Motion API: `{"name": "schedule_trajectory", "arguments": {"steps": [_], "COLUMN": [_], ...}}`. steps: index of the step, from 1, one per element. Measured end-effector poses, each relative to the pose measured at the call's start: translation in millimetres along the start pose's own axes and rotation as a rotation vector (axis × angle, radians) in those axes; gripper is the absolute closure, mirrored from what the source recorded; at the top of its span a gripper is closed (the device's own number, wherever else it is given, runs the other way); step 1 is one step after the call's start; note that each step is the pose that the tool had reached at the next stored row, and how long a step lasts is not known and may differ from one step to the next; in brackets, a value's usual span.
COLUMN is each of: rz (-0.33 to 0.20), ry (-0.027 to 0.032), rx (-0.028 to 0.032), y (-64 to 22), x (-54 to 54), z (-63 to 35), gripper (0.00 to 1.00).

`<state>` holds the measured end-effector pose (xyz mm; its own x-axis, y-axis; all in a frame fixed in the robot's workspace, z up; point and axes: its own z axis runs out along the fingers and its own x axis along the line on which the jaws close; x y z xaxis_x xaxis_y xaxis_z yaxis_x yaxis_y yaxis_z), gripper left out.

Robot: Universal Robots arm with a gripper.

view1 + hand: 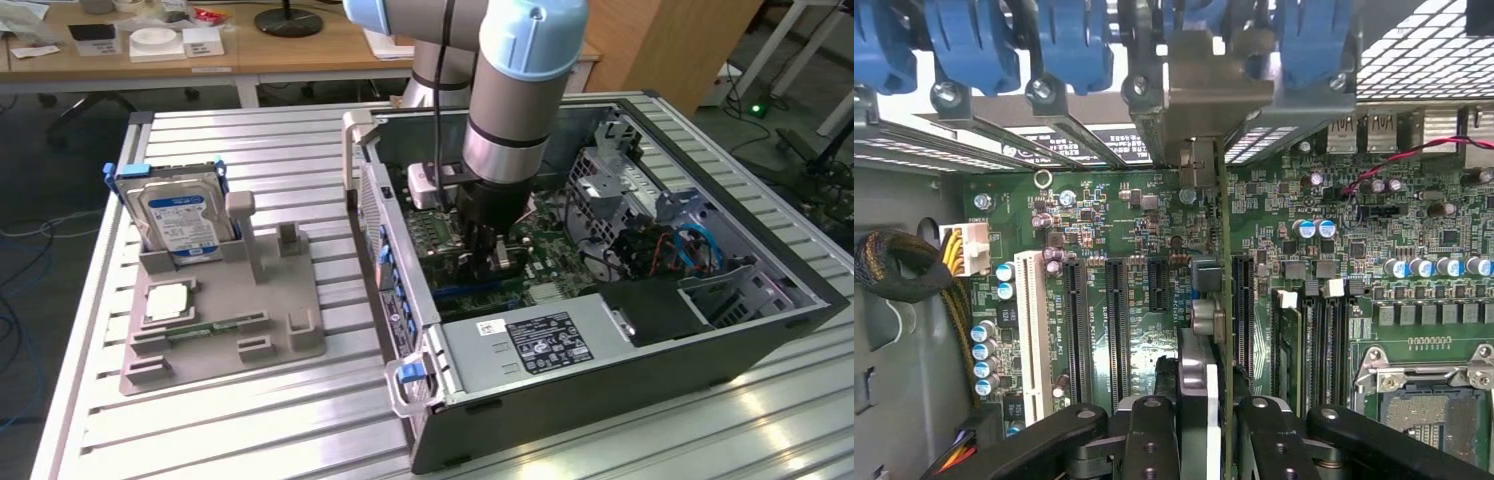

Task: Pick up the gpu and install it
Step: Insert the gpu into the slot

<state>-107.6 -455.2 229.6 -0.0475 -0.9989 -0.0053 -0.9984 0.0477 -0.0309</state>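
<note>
Pinched between the gripper's (1199,420) fingers (1154,430), the gpu (1199,330) is held on edge, deep inside the open computer case (747,330). It is kept upright, apparently so that its lower edge can meet a slot on the motherboard (1134,230) while its metal bracket (1199,90) faces the case's rear openings. On the exterior view's left, a hard drive (180,215) is left standing in the grey holder tray (227,330).

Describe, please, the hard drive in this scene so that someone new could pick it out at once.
Start at the open computer case on the slatted metal table, then look toward the exterior view's left to the grey parts holder beside it. The hard drive stands upright at the holder's far end. Its silver body and blue label set it apart from the flat square chip lying in front of it.
</note>
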Motion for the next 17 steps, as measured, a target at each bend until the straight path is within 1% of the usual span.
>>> {"name": "schedule_trajectory", "arguments": {"steps": [17], "rz": [0.000], "ry": [0.0000], "rx": [0.0000], "y": [0.0], "x": [0.0], "z": [1.4], "gripper": [0.72]}}
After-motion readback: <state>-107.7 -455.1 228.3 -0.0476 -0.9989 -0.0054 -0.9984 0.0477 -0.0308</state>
